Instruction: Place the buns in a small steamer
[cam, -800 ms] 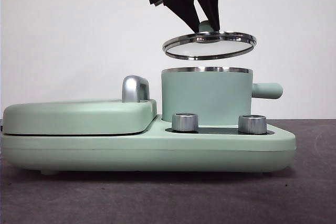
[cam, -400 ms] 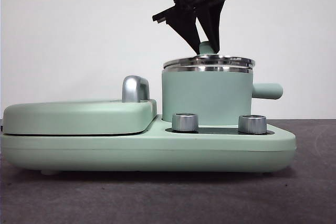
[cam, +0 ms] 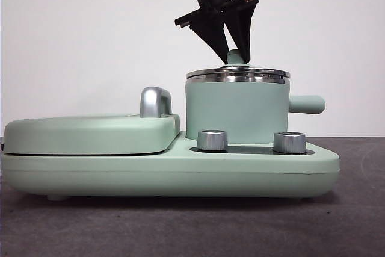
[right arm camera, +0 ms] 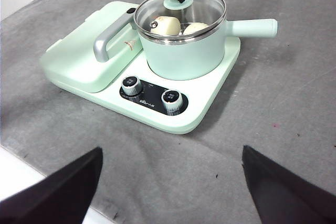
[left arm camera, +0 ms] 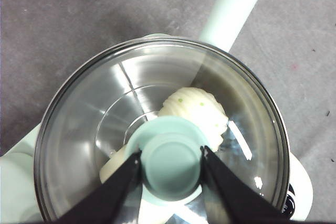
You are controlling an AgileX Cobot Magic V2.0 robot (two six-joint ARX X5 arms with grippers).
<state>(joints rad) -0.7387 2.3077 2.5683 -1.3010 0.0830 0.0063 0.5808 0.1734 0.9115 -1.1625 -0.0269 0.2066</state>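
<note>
**A:** Front view has your left gripper point(cam: 236, 49) coming straight down from the top onto the green knob point(cam: 235, 58) of the lid point(cam: 238, 75). The lid sits flat on the steel rim of the small steamer point(cam: 236, 112). You seeing the same from the wrist?

**B:** Yep. Left wrist view looks right down on it: your two black jaws are pressed against opposite sides of the knob point(left arm camera: 170, 159), so that gripper is clamped on it. Through the glass lid point(left arm camera: 94, 108) you can see the buns inside the pot. The ridged bun point(left arm camera: 197, 106) with the green flecks lies just beyond the knob, and the smooth bun point(left arm camera: 114, 165) peeks out beside one jaw, mostly hidden under the knob.

**A:** And your other arm?

**B:** Right gripper point(right arm camera: 170, 182) hangs well back from the cooker point(right arm camera: 202, 106), jaws spread wide apart with nothing between them, over the grey table point(right arm camera: 294, 103). From there you can see both buns point(right arm camera: 179, 25) side by side under the lid, the steamer's handle point(right arm camera: 252, 26) sticking out sideways, and the flat griddle section point(right arm camera: 84, 51) next to it with its chrome handle point(right arm camera: 107, 40).
</note>
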